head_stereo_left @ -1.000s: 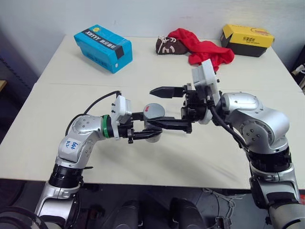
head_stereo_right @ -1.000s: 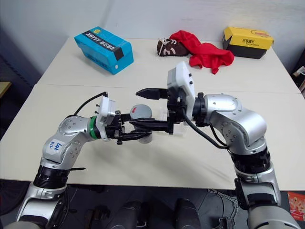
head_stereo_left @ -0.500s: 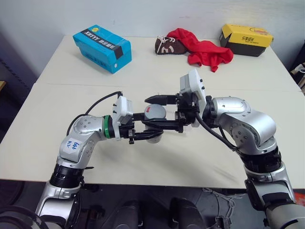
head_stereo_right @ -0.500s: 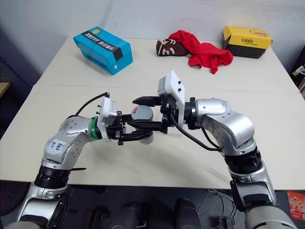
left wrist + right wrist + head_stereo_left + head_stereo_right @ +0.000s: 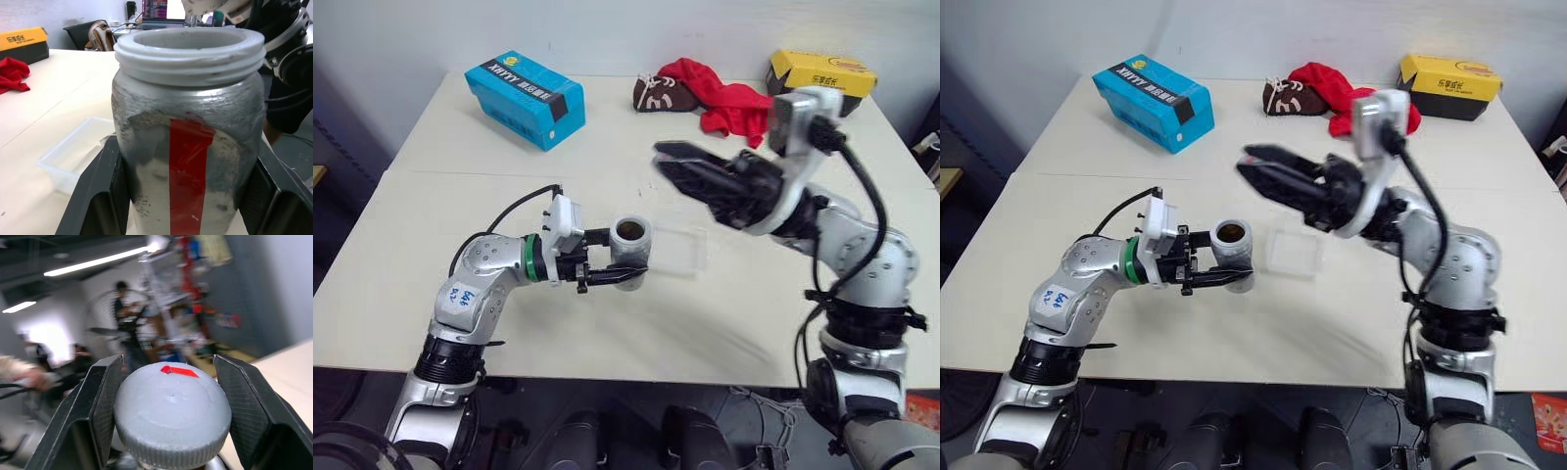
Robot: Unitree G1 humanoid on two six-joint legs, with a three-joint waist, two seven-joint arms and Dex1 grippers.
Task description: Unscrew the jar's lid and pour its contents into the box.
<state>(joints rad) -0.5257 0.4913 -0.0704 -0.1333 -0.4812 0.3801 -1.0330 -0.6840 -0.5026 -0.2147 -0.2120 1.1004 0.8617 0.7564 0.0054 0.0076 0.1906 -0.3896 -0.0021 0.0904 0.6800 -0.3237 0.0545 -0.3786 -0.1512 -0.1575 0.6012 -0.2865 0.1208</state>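
My left gripper point(image 5: 625, 257) is shut on the jar point(image 5: 631, 250), holding it upright just above the table. The jar point(image 5: 188, 147) is grey with a red-striped label, and its threaded mouth is uncovered. Brown contents point(image 5: 629, 230) show inside the mouth. My right gripper point(image 5: 671, 162) hangs above and right of the jar, shut on the grey lid point(image 5: 171, 416), which has a red mark on top. The box point(image 5: 683, 253), a shallow clear tray, lies on the table just right of the jar, below the right gripper.
At the table's far side lie a blue carton point(image 5: 525, 98), a brown shoe point(image 5: 656, 93), a red cloth point(image 5: 734, 106) and a yellow-and-black box point(image 5: 820, 81). A seam crosses the tabletop behind the arms. A blurred person point(image 5: 122, 308) stands in the room.
The right gripper closed on the lid at the jar's top, then lifted it off and swung up and to the right. The jar now stands open. The left arm kept still.
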